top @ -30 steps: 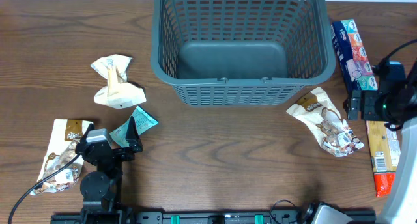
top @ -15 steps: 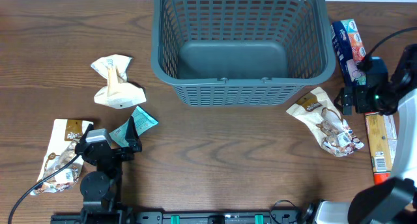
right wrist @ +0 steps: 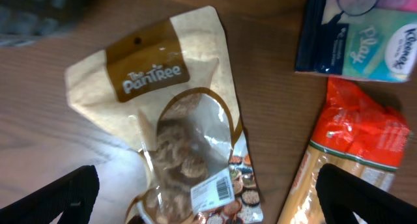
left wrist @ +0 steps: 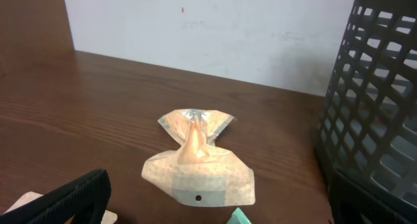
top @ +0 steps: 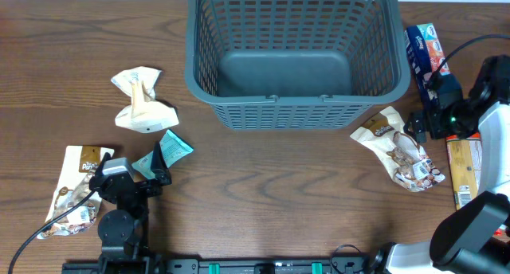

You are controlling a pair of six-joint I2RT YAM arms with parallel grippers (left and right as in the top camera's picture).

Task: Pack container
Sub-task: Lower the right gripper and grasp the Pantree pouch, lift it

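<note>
The container [top: 291, 107], a large dark grey slotted basket, stands empty at the back middle of the table; its wall [left wrist: 378, 107] fills the right side of the left wrist view. My right gripper [top: 416, 129] hangs open over the right edge of a brown-and-cream cookie packet [top: 398, 150]. In the right wrist view that packet [right wrist: 176, 120] lies between and beyond the gripper [right wrist: 208, 201]. My left gripper [top: 162, 166] rests open at the front left, over a small teal packet [top: 169, 149]. Ahead of it lies a twisted cream packet [left wrist: 199, 162].
A second cookie packet [top: 76, 190] lies at the front left beside the left arm. A tissue pack [top: 426, 55] and a long orange-and-tan packet [top: 464, 174] lie along the right edge, both close to the right gripper.
My right arm has swung left and forward from over the orange-and-tan packet toward the cookie packet. The left arm and all packets have stayed put.
</note>
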